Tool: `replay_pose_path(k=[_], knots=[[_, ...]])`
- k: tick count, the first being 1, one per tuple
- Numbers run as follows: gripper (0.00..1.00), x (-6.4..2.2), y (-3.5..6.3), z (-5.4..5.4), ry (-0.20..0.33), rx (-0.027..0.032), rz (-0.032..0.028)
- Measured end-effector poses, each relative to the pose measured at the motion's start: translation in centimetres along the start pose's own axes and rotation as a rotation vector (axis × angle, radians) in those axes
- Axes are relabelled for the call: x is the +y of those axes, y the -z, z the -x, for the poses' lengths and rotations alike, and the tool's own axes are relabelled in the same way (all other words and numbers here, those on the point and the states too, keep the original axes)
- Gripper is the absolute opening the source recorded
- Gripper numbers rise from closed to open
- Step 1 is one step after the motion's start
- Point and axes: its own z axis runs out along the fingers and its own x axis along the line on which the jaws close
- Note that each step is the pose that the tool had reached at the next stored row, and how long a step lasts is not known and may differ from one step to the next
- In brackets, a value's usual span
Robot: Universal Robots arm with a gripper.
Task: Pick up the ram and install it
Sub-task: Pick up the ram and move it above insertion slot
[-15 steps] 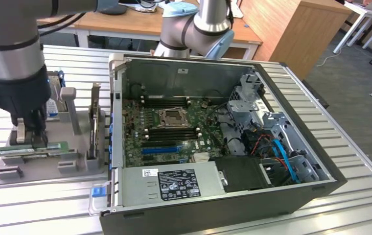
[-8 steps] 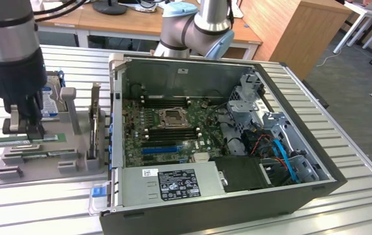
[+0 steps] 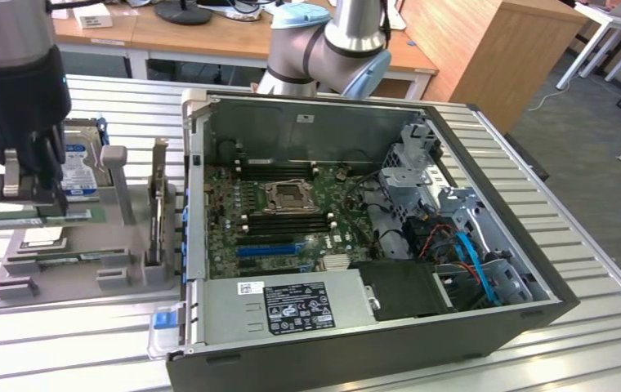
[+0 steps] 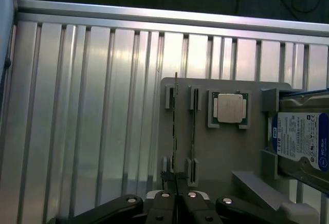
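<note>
The hard drive's blue label [image 4: 300, 139] reads WD and WD Blue, while the black power-supply label [image 3: 297, 307], at six o'clock in the computer case [image 3: 398, 351], is illegible.

The hard drive [image 3: 79, 166] and the holder's upright posts [image 3: 115, 178] crowd one side of the tool [image 3: 29, 208]; the computer case wall [image 3: 193, 163] rises beyond them. On its other side the slatted counter [image 4: 77, 121] lies open.

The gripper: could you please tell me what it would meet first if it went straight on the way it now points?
Most likely the grey holder tray, struck first by the ram clamped in the gripper; the gap is unclear.
</note>
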Motion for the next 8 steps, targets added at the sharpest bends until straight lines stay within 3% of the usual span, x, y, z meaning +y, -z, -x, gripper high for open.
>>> replay_pose_path(k=[8], knots=[[0.12,0.13,2.49,0.0,0.0,0.0,0.0001]])
